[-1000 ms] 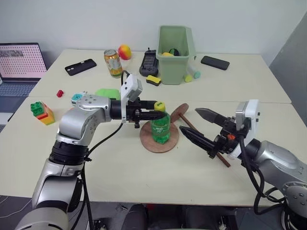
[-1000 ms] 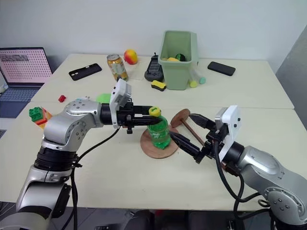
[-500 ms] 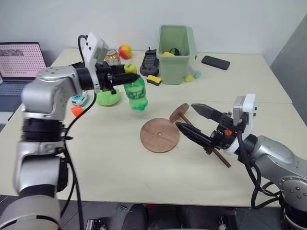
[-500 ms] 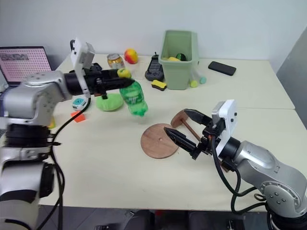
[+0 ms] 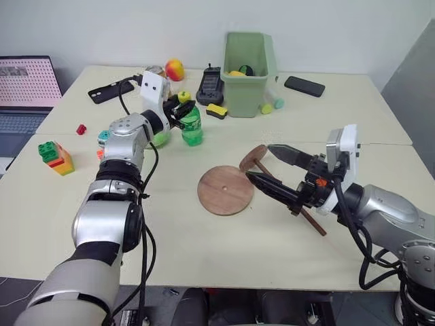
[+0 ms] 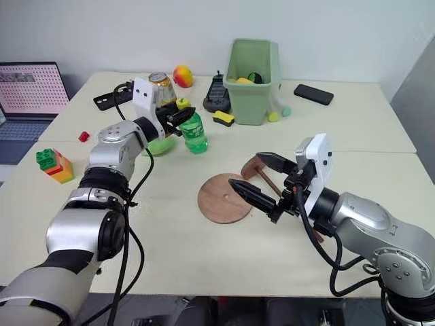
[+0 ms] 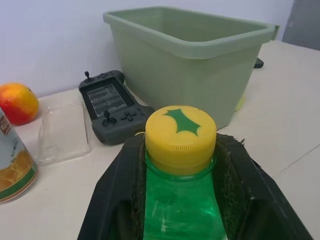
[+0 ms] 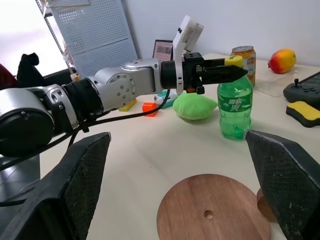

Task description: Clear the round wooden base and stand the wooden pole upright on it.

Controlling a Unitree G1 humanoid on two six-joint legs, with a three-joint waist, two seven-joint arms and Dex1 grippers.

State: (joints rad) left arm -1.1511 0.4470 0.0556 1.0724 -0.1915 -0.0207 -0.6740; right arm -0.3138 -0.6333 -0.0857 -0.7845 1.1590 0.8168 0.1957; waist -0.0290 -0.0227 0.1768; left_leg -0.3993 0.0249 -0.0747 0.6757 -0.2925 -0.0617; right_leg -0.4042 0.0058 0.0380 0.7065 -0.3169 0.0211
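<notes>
I am keeping my left gripper (image 5: 185,111) clenched on the neck of the green plastic soda bottle (image 5: 192,127) with its yellow cap, standing on the pale surface (image 5: 170,231) beside the light-green plastic bin (image 5: 249,66). My right gripper (image 5: 270,168) is hanging released — jaws spread — well above the long dark-brown wooden pole (image 5: 309,221), lying beside the bare round reddish-brown wooden base (image 5: 225,191).

From the right wrist, the left gripper (image 8: 235,66) was clamped on the green bottle's (image 8: 234,111) neck, bottle upright on the table beyond the bare round wooden base (image 8: 212,214), right gripper's fingers (image 8: 80,185) spread wide.
</notes>
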